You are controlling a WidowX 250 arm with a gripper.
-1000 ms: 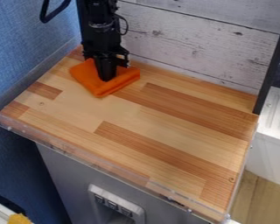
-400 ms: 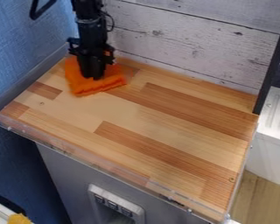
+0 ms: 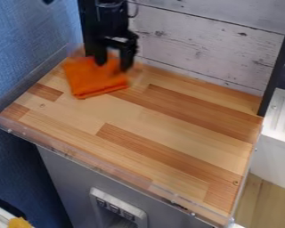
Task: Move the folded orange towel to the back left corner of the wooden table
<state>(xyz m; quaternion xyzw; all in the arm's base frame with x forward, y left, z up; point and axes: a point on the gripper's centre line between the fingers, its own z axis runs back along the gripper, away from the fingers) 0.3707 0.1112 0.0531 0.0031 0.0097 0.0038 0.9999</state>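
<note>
The black hand [image 3: 113,67] hangs over the back part of a folded orange cloth [image 3: 92,82], its two fingers spread apart; blur makes it hard to say whether a tip touches the fabric. The cloth lies on the wooden table [image 3: 168,133], near its back left corner, between the blue wall [image 3: 26,58] and whitish planks [image 3: 198,49].

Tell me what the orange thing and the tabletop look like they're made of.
The orange cloth looks like matte fabric, going by its folded edge; the exact fibre I can't tell. The tabletop looks like smooth wood, or a wood print, with light and darker grained strips and small knots.
</note>
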